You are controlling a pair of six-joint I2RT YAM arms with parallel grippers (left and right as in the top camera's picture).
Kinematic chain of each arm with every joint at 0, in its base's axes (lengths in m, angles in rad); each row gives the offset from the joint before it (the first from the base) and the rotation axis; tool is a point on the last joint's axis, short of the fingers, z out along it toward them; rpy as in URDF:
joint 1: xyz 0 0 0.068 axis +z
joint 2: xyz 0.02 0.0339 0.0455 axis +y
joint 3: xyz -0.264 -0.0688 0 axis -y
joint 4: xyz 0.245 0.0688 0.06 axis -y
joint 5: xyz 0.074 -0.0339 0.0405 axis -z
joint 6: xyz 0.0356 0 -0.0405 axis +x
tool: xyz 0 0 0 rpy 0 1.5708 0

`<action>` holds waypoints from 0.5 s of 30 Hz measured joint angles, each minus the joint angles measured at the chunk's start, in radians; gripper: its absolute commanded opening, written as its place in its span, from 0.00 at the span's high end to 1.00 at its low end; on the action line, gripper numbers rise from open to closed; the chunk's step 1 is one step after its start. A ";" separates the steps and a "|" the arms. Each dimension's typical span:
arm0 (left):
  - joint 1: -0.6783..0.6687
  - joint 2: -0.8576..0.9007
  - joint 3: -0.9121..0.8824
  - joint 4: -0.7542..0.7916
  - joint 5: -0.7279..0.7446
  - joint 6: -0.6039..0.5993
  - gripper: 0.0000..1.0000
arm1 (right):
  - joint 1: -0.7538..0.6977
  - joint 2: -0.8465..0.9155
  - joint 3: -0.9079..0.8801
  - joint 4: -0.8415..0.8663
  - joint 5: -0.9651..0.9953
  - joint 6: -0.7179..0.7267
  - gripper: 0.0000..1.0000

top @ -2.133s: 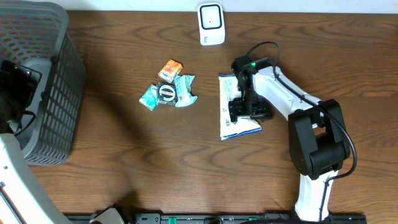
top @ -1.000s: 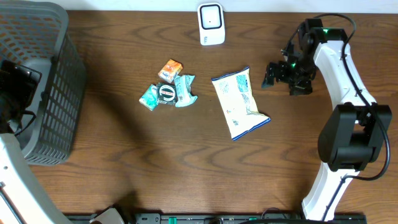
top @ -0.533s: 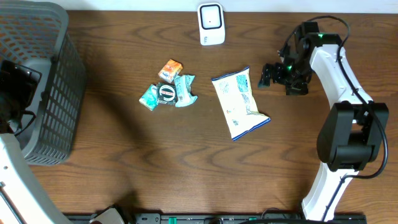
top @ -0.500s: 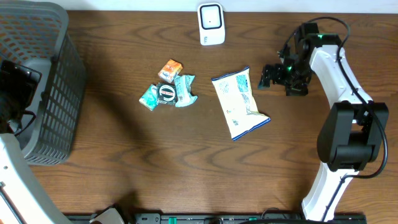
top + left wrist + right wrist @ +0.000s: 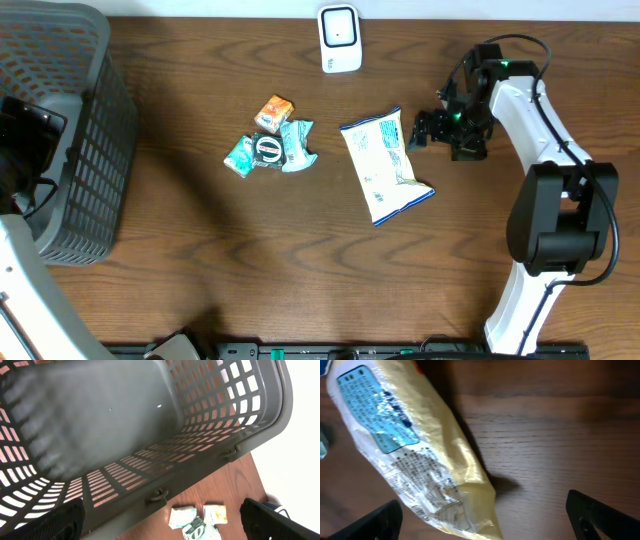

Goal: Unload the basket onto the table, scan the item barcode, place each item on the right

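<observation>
I had the right gripper (image 5: 418, 130) just beside the upper right corner of the bag (image 5: 385, 165), right of centre in the overhead view. Its jaws were spread wide and held nothing. The bag lay flat on the table (image 5: 250, 260) near the middle, below and right of the scanner (image 5: 340, 38) at the top edge. A clump of small packets (image 5: 268, 145) sat to its left. My left gripper (image 5: 160, 522) hung over the basket (image 5: 100, 150) at far left, jaws wide apart and empty.
</observation>
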 measured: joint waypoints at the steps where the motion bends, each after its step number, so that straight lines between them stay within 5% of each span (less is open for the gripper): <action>1: 0.000 0.000 0.000 0.000 0.000 0.000 0.02 | 0.001 0.000 0.000 0.000 -0.008 0.000 0.01; 15: 0.000 0.000 0.000 0.000 0.000 0.000 0.02 | 0.002 0.000 -0.025 0.027 -0.060 -0.031 0.01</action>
